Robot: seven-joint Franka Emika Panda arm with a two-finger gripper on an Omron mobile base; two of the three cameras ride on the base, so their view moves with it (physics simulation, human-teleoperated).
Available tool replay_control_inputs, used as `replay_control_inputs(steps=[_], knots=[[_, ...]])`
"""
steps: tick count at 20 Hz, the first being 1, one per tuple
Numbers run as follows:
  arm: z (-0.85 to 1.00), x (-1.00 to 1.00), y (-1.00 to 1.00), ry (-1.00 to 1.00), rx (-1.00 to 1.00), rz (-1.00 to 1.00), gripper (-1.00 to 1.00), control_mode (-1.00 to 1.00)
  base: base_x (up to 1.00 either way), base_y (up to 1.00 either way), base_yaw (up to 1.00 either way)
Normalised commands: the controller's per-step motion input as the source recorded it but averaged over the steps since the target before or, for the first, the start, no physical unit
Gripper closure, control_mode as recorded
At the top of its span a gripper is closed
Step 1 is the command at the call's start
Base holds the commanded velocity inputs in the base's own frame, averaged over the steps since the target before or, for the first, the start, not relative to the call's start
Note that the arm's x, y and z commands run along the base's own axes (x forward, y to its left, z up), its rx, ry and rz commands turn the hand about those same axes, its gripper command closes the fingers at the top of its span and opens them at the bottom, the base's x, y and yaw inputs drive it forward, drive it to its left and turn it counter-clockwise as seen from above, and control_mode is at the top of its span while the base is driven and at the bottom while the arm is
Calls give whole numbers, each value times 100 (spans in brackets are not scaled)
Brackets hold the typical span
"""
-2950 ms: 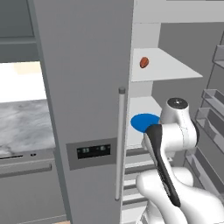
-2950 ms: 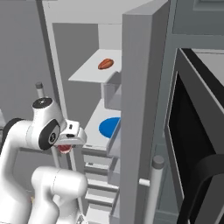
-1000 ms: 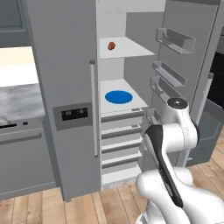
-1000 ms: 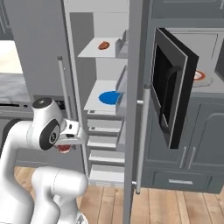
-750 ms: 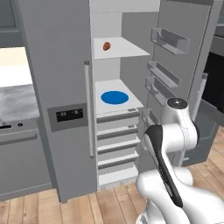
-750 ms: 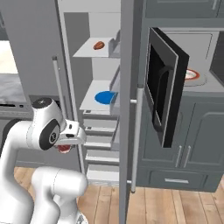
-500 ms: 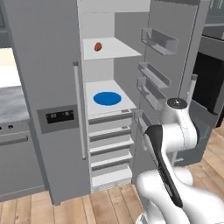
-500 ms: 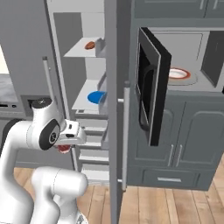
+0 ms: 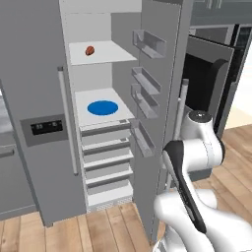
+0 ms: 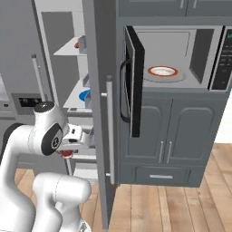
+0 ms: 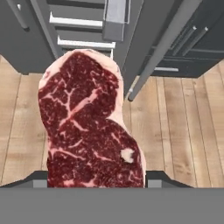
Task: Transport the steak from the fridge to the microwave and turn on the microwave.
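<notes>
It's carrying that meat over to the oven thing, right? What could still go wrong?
The steak hangs from the tool by one end only, so a jolt might shake it loose onto the wooden floor.

The open fridge door stands between the arm and the microwave; swinging across could knock it.

The microwave's own door juts out, and a plate already sits inside, so the way in looks tight.
</notes>
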Motion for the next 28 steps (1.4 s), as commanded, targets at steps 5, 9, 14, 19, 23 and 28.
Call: replay_control_inputs(steps=[5,9,14,19,23,28], knots=[[0,0,0,0,0,0,100,100,-24,-45,-1],[0,0,0,0,0,0,100,100,0,-58,0],[0,0,0,0,0,0,100,100,0,-65,0],[0,0,0,0,0,0,100,100,0,-65,0],[0,0,0,0,0,0,100,100,0,-64,1],[0,0,0,0,0,0,100,100,0,-57,5]])
